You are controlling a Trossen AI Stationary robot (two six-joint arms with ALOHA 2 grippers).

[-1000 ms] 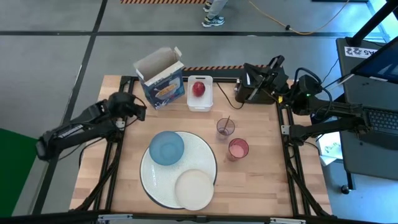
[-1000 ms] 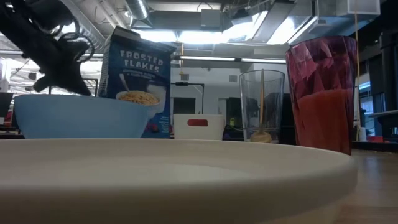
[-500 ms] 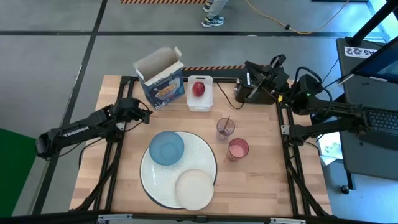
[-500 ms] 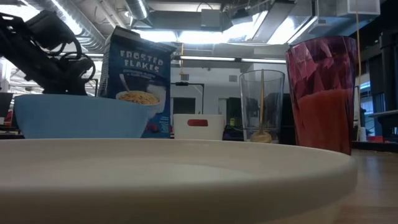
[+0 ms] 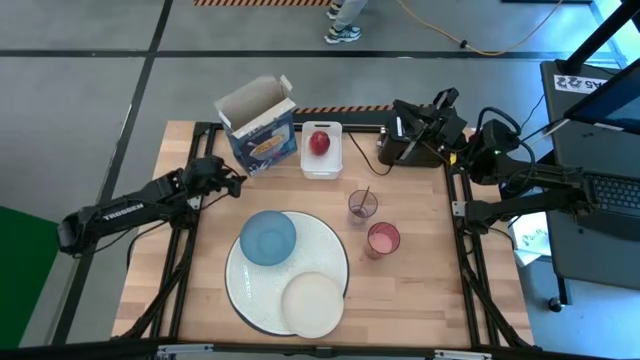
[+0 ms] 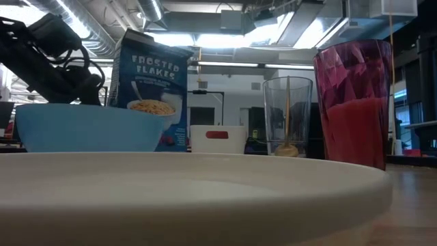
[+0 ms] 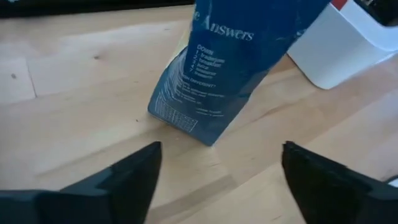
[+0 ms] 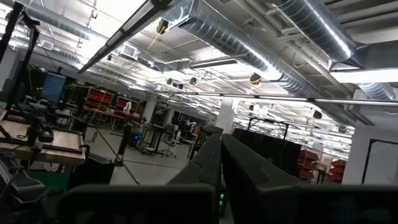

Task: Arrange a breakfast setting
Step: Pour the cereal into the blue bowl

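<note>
Left wrist view: left gripper (image 7: 217, 177) is seen spread wide, empty, pointed at upright cereal box (image 7: 239, 59); right gripper (image 8: 219, 165) closed.

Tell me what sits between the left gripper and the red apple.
In the high view, the open blue cereal box stands between the left gripper and the red apple. The left wrist view shows the box straight ahead of the open fingers.
</note>
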